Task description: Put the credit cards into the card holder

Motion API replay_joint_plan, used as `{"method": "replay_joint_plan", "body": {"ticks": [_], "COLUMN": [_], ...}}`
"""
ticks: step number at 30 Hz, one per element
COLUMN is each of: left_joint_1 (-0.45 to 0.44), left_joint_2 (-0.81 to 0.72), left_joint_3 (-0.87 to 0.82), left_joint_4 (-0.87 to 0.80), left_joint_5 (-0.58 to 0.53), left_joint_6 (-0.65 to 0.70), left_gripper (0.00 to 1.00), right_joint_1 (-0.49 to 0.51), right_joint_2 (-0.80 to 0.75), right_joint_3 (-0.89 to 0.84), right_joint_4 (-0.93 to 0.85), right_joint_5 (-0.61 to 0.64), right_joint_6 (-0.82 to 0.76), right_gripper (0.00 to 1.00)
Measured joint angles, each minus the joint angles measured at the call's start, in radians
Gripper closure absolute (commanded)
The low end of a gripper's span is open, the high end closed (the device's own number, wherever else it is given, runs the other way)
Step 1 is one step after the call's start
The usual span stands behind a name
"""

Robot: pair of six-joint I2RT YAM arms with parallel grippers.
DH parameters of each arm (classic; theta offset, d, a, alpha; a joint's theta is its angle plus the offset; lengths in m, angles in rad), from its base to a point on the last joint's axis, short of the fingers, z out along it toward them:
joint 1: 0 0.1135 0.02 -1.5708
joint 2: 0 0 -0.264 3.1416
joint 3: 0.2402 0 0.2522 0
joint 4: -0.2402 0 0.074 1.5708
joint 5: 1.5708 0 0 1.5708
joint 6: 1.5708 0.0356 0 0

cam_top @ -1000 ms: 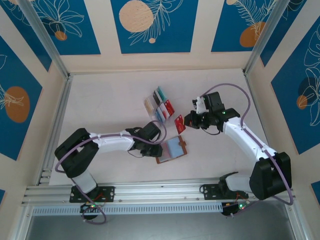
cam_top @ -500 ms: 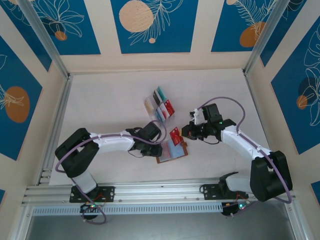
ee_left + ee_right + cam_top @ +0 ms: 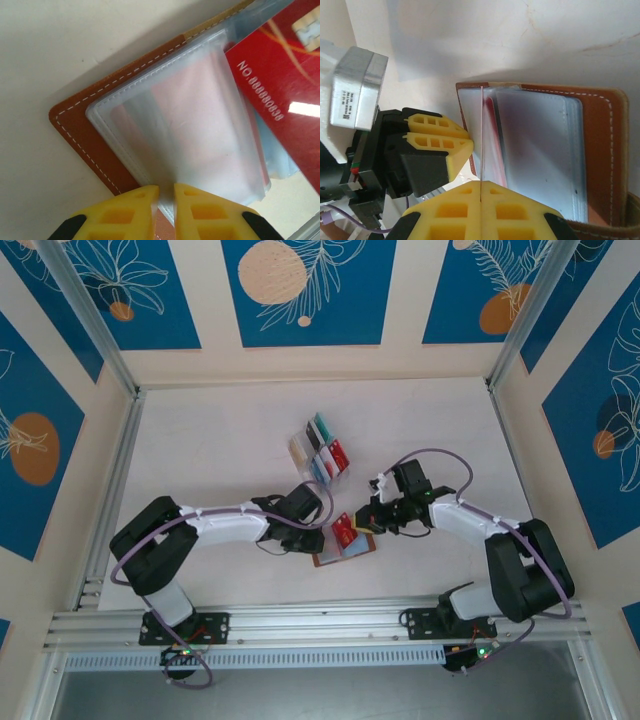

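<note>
Two arms meet over the open card holder [image 3: 352, 546], which lies near the middle of the worktop's [image 3: 210, 440] near edge. The left gripper [image 3: 166, 196] is pressed together on the lip of one clear pocket [image 3: 200, 125], fanning that sleeve away from the brown leather cover. We read the pinch as a way to steady the holder and hold a slot apart for the incoming card.

The right gripper [image 3: 481, 189] clamps a red card [image 3: 280, 70] by its trailing edge. From its own wrist camera the card shows edge-on, a thin line aimed at the pockets just beside the left arm's yellow fingers [image 3: 440, 142]. Gripping it at the rear leaves the leading edge free to slide in — a sensible hold, in our judgement.

From the left wrist the card's printed face lies against the sleeves at the holder's far side. We cannot tell whether its edge has entered a pocket or merely rests on top.

The other credit cards [image 3: 320, 448] stand in a slotted rack [image 3: 326, 478] nearer the centre of the worktop, well apart from the near edge, so we judge the task to be at an early stage.
</note>
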Motion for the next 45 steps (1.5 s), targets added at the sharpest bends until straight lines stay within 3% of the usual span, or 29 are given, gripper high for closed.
{"method": "replay_joint_plan", "body": {"ticks": [14,26,45], "left_joint_1": [0.0,0.0,0.0], "left_joint_2": [-0.001,-0.002,-0.008], "left_joint_3": [0.0,0.0,-0.012], "left_joint_4": [0.001,0.001,0.017], "left_joint_5": [0.0,0.0,0.004], "left_joint_6": [0.0,0.0,-0.008], "left_gripper": [0.84,0.84,0.84], "right_joint_1": [0.038,0.079,0.188], "right_joint_2": [0.034,0.06,0.037], "right_joint_3": [-0.01,-0.037,-0.047], "right_joint_4": [0.021,0.052,0.122], "right_joint_5": [0.037,0.151,0.272], "right_joint_6": [-0.005,-0.006,0.094], "right_gripper": [1.0,1.0,1.0]}}
